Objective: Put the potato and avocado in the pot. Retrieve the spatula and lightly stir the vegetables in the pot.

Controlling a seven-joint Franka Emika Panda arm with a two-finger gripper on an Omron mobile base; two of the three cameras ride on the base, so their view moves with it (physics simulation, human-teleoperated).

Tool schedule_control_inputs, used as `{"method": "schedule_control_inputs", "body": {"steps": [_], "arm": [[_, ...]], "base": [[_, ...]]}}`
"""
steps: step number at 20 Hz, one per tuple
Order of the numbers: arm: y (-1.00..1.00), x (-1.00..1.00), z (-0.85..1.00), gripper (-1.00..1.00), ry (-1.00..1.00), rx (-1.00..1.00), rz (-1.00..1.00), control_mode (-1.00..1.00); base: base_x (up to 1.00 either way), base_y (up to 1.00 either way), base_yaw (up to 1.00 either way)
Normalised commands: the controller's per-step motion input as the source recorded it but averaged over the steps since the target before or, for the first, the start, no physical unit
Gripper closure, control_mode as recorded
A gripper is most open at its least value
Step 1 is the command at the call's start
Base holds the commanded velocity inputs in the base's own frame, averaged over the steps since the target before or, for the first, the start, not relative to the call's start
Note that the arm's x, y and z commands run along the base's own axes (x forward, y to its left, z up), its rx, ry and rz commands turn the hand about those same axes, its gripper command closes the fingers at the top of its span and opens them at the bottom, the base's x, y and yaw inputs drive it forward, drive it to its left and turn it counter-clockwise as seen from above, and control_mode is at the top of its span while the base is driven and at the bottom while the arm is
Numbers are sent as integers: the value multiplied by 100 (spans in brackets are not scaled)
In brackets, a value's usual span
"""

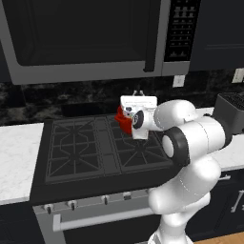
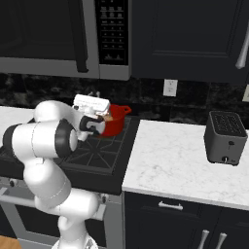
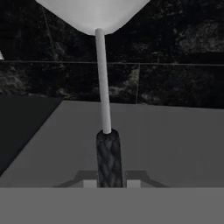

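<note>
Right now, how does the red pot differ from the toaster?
The pot is bright red and round with a flared rim; the toaster is dark grey and boxy. The pot sits on the stove, at its back, the toaster on the white marble counter. The arm overlaps the pot, while the toaster stands clear. Both are upright.

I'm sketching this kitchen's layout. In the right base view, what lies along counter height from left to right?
White robot arm → bright red round pot on the black gas stove → white marble counter → dark grey toaster.
</note>
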Motion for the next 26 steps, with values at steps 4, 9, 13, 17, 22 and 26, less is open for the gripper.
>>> {"method": "schedule_control_inputs", "body": {"steps": [4,9,13,17,22,26], "arm": [[0,30,-3,100,44,0,6,-100],[1,6,-29,100,4,0,1,-100],[0,0,-33,100,4,0,0,-100],[0,-1,-32,100,3,0,0,-100],[0,18,-24,100,4,0,0,-100],[0,13,-44,100,-2,0,0,-100]], "base": [[0,0,0],[0,0,0],[0,0,0],[0,0,0],[0,0,0],[0,0,0]]}}
